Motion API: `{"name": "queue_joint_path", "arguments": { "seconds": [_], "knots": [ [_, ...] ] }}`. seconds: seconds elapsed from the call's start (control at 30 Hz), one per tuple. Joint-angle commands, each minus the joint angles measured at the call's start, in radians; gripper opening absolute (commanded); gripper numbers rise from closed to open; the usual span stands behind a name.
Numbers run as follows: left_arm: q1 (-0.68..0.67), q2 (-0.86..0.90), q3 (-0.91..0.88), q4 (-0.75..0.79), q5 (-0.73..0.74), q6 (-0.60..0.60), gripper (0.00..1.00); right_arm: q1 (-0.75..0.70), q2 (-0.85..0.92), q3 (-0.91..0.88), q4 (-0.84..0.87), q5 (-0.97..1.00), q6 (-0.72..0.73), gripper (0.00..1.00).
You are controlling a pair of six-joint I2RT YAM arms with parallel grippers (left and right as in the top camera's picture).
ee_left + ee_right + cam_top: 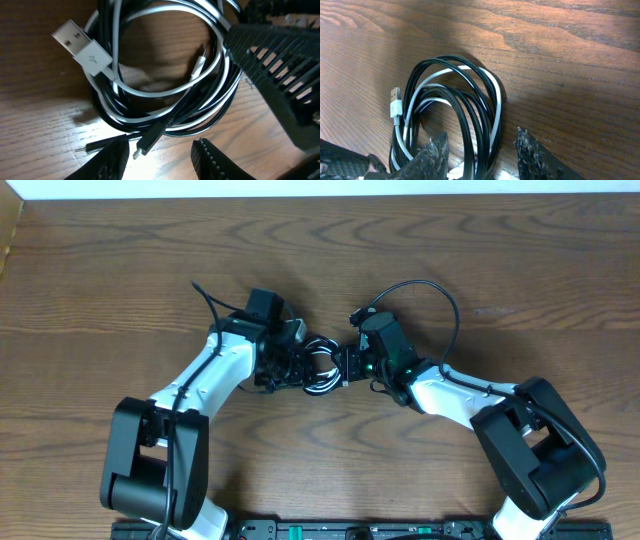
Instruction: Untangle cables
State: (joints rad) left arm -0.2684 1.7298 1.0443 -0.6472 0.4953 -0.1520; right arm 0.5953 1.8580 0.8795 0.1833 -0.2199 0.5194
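The cables [320,366] lie as one small coiled bundle of black and white cords on the wooden table, between my two grippers. In the left wrist view the coil [165,75] shows a white USB plug [82,47] at upper left and a black plug end [147,141] lying between my left gripper's [159,157] open fingers. In the right wrist view the coil [455,115] passes between my right gripper's [481,150] open fingers, which straddle several strands. The left gripper [290,368] sits at the bundle's left, the right gripper [348,366] at its right.
The wooden table [500,270] stretches all round the bundle. A thick black arm wire [430,295] loops above the right wrist, another [205,300] rises by the left arm. The right gripper's finger [275,65] shows at the right of the left wrist view.
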Motion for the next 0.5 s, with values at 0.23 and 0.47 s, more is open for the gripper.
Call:
{"name": "queue_joint_path", "arguments": {
  "seconds": [0.23,0.47],
  "knots": [
    [-0.037,0.011,-0.031,0.09,-0.029,0.016,0.46,0.015,0.01,-0.006,0.001,0.008,0.002,0.43],
    [-0.039,0.015,-0.047,0.097,-0.036,0.009,0.31,0.015,0.031,-0.006,0.019,0.008,-0.001,0.3]
  ]
}}
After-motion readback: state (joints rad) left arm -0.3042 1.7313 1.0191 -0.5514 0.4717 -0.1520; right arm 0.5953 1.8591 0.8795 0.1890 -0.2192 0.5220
